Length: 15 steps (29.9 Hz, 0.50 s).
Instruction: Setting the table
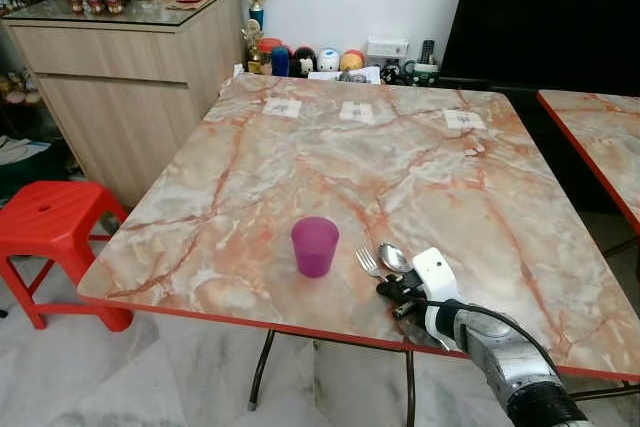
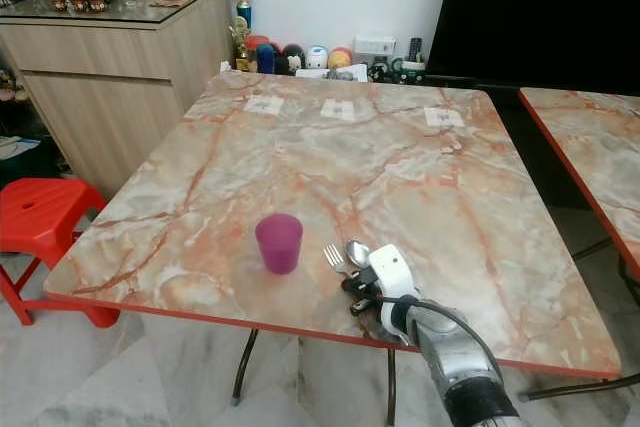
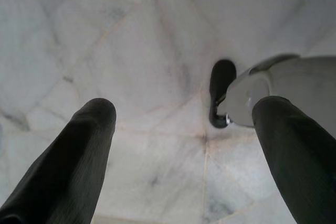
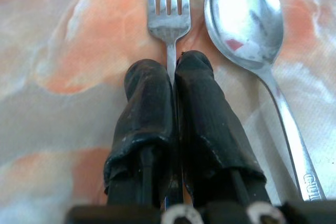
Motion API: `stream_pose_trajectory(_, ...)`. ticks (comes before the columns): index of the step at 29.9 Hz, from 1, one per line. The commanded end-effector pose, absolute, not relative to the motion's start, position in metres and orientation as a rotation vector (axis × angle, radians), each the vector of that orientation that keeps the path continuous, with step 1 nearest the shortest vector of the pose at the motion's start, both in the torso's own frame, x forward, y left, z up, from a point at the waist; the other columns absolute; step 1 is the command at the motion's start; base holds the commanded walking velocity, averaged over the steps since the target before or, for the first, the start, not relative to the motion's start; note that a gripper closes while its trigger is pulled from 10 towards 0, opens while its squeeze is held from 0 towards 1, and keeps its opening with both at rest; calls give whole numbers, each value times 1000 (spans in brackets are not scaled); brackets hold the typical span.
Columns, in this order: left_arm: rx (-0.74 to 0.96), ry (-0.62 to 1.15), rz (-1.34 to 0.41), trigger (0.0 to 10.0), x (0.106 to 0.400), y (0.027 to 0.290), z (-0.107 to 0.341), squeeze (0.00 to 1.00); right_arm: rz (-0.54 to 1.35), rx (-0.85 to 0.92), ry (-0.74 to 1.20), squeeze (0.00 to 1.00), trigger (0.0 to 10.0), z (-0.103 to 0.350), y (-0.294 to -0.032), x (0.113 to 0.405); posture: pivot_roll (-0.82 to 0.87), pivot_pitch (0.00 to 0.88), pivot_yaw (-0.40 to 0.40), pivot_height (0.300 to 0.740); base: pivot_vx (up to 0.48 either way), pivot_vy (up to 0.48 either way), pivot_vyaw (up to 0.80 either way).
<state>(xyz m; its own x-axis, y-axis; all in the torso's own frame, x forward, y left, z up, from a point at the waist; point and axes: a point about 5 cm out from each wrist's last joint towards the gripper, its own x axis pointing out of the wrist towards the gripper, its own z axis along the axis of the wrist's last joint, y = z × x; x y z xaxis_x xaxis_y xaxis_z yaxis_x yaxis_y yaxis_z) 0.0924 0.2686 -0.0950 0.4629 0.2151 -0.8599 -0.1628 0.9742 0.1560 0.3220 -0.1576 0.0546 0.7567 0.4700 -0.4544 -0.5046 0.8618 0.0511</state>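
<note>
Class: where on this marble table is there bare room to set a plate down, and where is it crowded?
Free: the marble table from the purple cup back to the three paper squares, and its right half behind the fork and spoon. Crowded: the near edge, where fork and spoon lie beside the cup, right gripper shut on the fork.

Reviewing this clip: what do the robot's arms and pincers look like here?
The right arm is a silver metallic tube with a black cuff, a black cable looping along it, and a white boxy wrist block. The right pincer has two long black rubbery fingers, scuffed. The left pincer has two smooth, rounded black fingers.
</note>
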Motion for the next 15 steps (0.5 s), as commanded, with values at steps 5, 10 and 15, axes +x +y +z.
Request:
stream_pose_trajectory(5,33,1051,200,10000,112,246,-98,0,504,-34,387,0,0,65,-145,327,83,0,-23,740,0,0,0)
stream_pose_trajectory(10,25,1045,181,10000,122,228,-100,0,464,-102,258,0,10000,82,-141,333,80,0,-25,740,0,0,0)
stream_pose_trajectory(15,23,1053,185,10000,117,230,-101,0,333,-95,142,0,10000,97,-148,338,75,0,-31,740,0,0,0)
